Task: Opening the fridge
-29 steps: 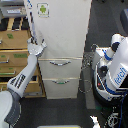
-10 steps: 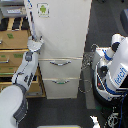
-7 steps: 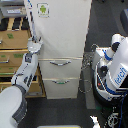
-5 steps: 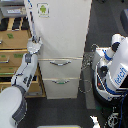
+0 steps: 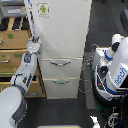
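The tall white fridge [image 5: 59, 47] stands in the middle of the exterior view, its large upper door carrying a small green-logo sticker [image 5: 43, 9] near the top, and below it two drawers, each with a silver bar handle [image 5: 60, 63]. Dark floor [image 5: 100, 25] lies open on the exterior view's right of the fridge toward the top; lower on that side a second white robot with blue lettering [image 5: 114, 70] stands near the fridge, with a tangle of cables [image 5: 87, 60] between it and the drawers. On the fridge's other side, the light wooden drawer cabinet [image 5: 11, 55] sits close against it, leaving only a narrow gap where the working arm reaches up. That white and grey arm [image 5: 22, 75] rises from the bottom corner on the exterior view's left, and its gripper [image 5: 33, 43] is at the fridge's edge on that side, right at the lower part of the upper door, just above the top drawer. It appears to touch the door edge, but the view is too coarse to tell how far the fingers are parted or whether they hold anything. The upper door looks flush with the fridge body, and both drawers sit closed.
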Tool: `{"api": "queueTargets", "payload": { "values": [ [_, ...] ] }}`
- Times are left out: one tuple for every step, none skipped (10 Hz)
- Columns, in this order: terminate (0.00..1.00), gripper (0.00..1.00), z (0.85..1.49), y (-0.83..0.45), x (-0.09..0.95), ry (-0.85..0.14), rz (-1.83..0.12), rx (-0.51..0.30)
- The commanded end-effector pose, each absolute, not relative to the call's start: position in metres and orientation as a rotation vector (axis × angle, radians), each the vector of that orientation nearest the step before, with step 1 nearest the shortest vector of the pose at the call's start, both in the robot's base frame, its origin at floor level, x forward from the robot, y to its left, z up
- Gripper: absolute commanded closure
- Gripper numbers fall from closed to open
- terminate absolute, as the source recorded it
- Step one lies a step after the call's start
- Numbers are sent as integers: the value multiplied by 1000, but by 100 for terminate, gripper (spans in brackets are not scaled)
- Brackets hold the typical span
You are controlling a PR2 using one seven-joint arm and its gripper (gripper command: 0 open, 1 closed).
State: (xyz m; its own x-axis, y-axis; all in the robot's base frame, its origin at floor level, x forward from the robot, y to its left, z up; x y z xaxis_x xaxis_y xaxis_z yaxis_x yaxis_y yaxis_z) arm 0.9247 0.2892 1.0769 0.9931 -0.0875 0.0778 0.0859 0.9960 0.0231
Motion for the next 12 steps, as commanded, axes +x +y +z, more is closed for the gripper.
{"api": "queueTargets", "payload": {
  "values": [
    [0, 100, 1067, 283, 920, -62, -101, 38],
    [0, 100, 1067, 282, 919, -62, -103, 39],
    [0, 100, 1066, 282, 917, -60, -105, 41],
    [0, 100, 1066, 283, 917, -60, -104, 41],
    [0, 100, 1072, 277, 905, -75, -133, 32],
    [0, 100, 1084, 266, 873, -110, -222, 32],
    [0, 100, 1101, 258, 834, -144, -302, 24],
    [0, 100, 1154, 242, 726, -232, -477, 9],
    [0, 100, 1178, 235, 656, -270, -566, 27],
    [0, 100, 1204, 221, 554, -321, -695, 94],
    [0, 100, 1266, 196, 372, -444, -882, 140],
    [0, 100, 1298, 187, 296, -504, -958, 126]
  ]
}}
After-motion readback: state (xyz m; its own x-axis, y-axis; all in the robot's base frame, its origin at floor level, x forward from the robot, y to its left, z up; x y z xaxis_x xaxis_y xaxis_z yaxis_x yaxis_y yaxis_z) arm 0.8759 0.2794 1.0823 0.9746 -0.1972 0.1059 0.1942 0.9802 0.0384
